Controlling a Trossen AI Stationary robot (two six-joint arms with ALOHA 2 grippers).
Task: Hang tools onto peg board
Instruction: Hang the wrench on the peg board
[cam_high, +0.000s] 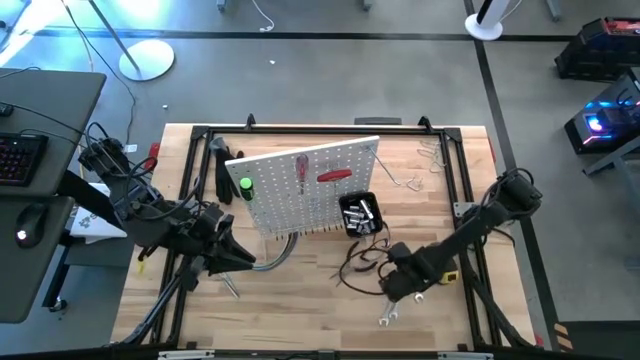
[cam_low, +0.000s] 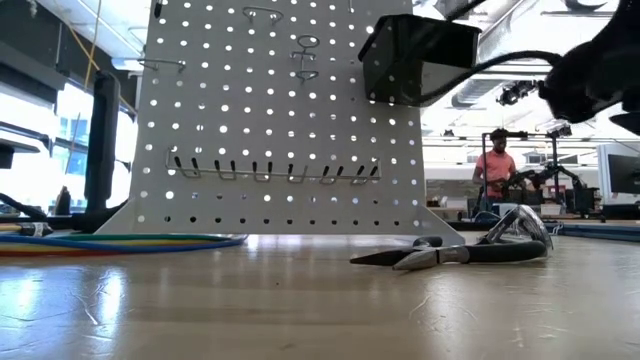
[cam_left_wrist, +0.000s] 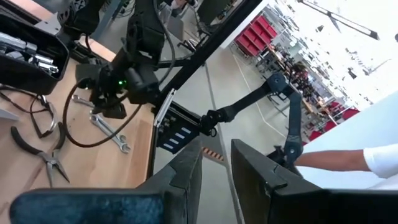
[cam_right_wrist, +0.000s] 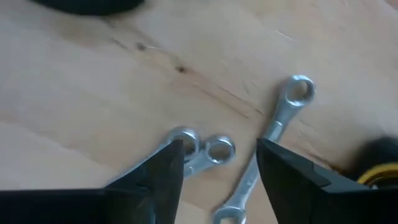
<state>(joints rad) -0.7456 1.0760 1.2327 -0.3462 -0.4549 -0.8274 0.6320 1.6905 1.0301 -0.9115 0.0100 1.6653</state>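
The white peg board (cam_high: 300, 190) stands upright mid-table. A green-handled screwdriver (cam_high: 245, 186) and a red-handled one (cam_high: 300, 166) hang on it, and its black bin (cam_high: 358, 214) holds small tools. Black-handled pliers (cam_low: 470, 252) lie flat on the table. Silver wrenches (cam_right_wrist: 273, 134) lie flat near the front edge. My right gripper (cam_right_wrist: 217, 171) points down just above them, open, with a finger to each side of two ring ends (cam_right_wrist: 202, 146). My left gripper (cam_left_wrist: 216, 180) hovers left of the board, open, with nothing between its fingers.
A black metal frame (cam_high: 200, 135) rings the table. A bundle of coloured cables (cam_low: 120, 242) curves under the board. A yellow tape measure (cam_right_wrist: 380, 171) sits beside the wrenches. Loose wire hooks (cam_high: 425, 155) lie at the far right. A person (cam_low: 495, 165) stands in the room beyond.
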